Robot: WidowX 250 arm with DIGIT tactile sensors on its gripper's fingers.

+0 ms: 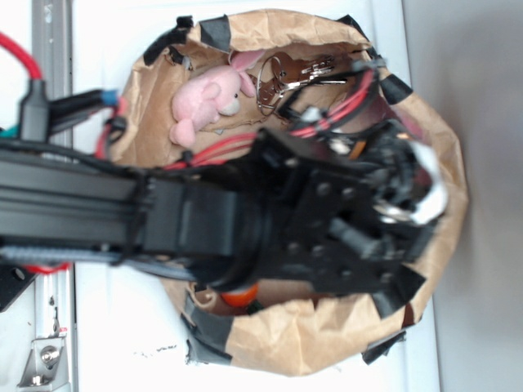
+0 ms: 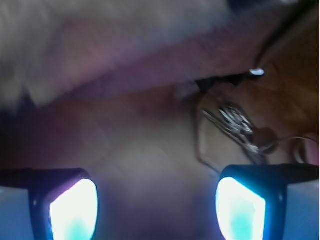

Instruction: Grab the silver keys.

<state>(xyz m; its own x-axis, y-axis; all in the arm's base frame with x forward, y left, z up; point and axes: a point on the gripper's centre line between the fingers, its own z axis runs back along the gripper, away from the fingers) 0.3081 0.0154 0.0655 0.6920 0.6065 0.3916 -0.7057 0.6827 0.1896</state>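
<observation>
The gripper (image 2: 156,210) hangs inside a paper bag (image 1: 327,339), its two fingers (image 2: 74,210) spread wide apart with nothing between them. In the wrist view the keys (image 2: 235,125) lie on the bag's floor, ahead of the right-hand finger and apart from it. From outside, the keys (image 1: 290,77) sit just beside a pink bunny (image 1: 208,98). The arm (image 1: 163,220) covers most of the bag. No writing is readable.
</observation>
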